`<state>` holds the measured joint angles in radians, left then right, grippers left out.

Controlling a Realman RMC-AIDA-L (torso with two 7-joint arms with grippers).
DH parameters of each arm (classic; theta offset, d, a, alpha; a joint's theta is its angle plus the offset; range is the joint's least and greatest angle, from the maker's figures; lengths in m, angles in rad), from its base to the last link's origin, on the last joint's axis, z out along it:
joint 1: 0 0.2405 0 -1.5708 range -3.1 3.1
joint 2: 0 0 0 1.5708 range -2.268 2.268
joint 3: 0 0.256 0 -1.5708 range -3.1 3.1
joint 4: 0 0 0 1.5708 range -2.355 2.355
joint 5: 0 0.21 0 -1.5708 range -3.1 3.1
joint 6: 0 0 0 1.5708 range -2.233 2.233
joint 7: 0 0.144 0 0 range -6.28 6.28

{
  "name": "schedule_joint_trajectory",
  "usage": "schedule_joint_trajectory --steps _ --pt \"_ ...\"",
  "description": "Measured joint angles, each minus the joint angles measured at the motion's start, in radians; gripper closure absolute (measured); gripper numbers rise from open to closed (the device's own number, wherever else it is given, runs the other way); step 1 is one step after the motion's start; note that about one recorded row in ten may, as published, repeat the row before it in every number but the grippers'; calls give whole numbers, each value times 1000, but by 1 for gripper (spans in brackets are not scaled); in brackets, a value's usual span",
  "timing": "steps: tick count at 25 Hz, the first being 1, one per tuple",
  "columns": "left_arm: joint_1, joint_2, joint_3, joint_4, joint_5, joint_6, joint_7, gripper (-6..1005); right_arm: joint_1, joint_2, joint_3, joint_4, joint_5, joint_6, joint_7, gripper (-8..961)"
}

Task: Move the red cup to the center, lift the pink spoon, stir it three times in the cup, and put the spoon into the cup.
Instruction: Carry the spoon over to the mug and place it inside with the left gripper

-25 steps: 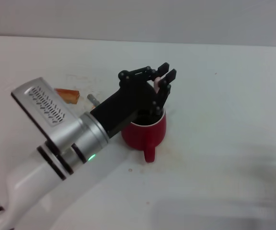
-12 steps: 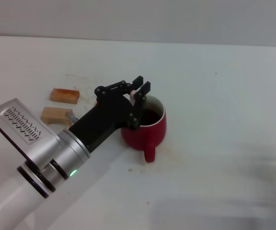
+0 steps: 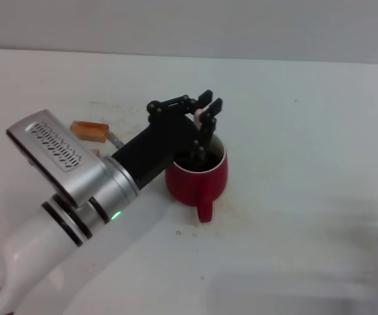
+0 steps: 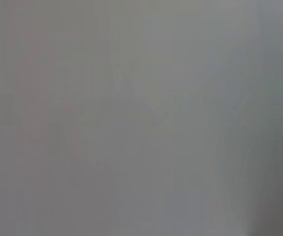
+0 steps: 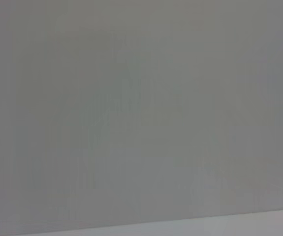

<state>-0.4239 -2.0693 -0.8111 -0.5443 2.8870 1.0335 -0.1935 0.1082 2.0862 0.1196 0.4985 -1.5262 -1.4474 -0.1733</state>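
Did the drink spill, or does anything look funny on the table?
A few small drops and a faint brown stain show on the table by the cup. The red cup stands upright, and the left claw holds the pink spoon down into it. Nothing else stands out.

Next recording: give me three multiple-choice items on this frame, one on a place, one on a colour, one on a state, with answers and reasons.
1. Where is the left gripper?
A. Over the cup's mouth
B. Flat on the table by the wooden block
C. At the table's far edge

2. What colour is the cup's outside?
A. Blue
B. Red
C. Green

3. What is the left gripper doing?
A. Open and empty
B. Shut on the cup's handle
C. Shut on the spoon

Answers:
1. A: in the head view the left gripper sits above the cup, which stands mid-table.
2. B: the cup's outer wall and its handle are glossy red, with a white inner wall.
3. C: the spoon shows pink between the fingers and runs down into the cup; the wooden block lies apart, untouched.
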Motion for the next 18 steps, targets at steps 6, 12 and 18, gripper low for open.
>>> schedule_joint_trajectory --steps 6,12,18 --pt "-26 -4 41 -11 -1 -6 0 804 0 0 0 -1 1 0 0 953" --pt "9 -3 49 -20 -1 5 0 800 2 0 0 -2 2 1 0 953" --pt "82 5 38 -26 -4 17 28 797 4 1 0 -2 0 2 0 953"
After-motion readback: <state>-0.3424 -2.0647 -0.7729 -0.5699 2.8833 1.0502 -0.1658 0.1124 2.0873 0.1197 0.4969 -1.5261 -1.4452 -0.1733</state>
